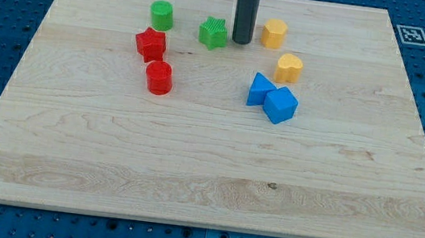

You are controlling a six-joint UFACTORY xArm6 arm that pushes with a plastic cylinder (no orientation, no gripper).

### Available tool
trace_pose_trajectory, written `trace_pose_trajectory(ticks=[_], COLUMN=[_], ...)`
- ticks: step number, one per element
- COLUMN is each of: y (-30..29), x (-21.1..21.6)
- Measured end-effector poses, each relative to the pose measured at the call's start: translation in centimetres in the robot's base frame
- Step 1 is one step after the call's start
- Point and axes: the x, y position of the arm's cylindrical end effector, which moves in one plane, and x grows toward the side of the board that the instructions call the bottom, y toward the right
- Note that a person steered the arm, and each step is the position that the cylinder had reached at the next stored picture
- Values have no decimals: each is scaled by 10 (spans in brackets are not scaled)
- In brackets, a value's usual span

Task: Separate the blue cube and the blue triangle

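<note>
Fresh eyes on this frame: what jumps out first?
The dark rod coming down from the view's top, with my tip resting between the green star and a yellow block. Next, the blue cube and blue triangle pressed together right of centre, just below another yellow block. On the left sits a loose cluster: green cylinder, red star, red cylinder.

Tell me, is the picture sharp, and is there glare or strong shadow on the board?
Camera view: sharp throughout, even soft light, no glare on the wooden board; only faint short shadows under the blocks, such as the blue cube, and at my tip.
</note>
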Motion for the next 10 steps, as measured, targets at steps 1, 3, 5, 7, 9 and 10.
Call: trace_pose_trajectory(ticks=[1,3,5,7,9,10], y=[-1,-9,-33,-33,28,55], x=[6,21,62,124,138,133])
